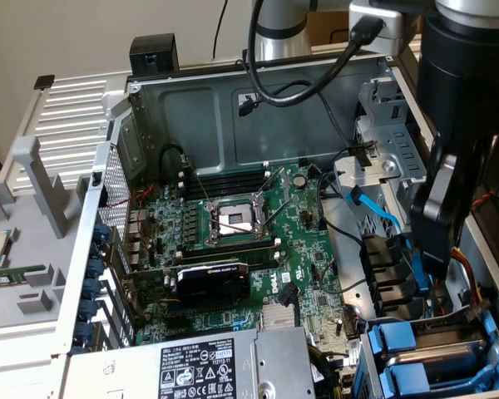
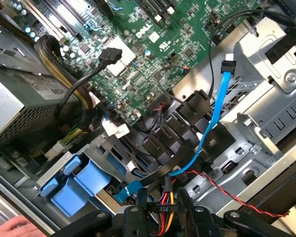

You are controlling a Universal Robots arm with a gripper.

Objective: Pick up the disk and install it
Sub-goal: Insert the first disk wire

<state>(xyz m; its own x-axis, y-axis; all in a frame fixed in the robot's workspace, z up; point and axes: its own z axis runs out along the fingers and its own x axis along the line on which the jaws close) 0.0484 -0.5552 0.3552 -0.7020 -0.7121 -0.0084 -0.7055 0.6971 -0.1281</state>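
Claw (image 2: 163, 200), open or shut I cannot tell, hovers over red-yellow wires (image 2: 166, 190); with a hand (image 2: 10, 228) nearby and the disk (image 1: 439, 353) seemingly seated among the blue frames (image 2: 84, 183), any push should run straight and gentle, clear of the blue cable (image 2: 214, 118).

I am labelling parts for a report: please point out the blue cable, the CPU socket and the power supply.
Blue cable (image 2: 213, 121): wrist view, middle of its run.
CPU socket (image 1: 233, 219): exterior view, its centre.
Power supply (image 1: 195, 376): exterior view, its warning label.
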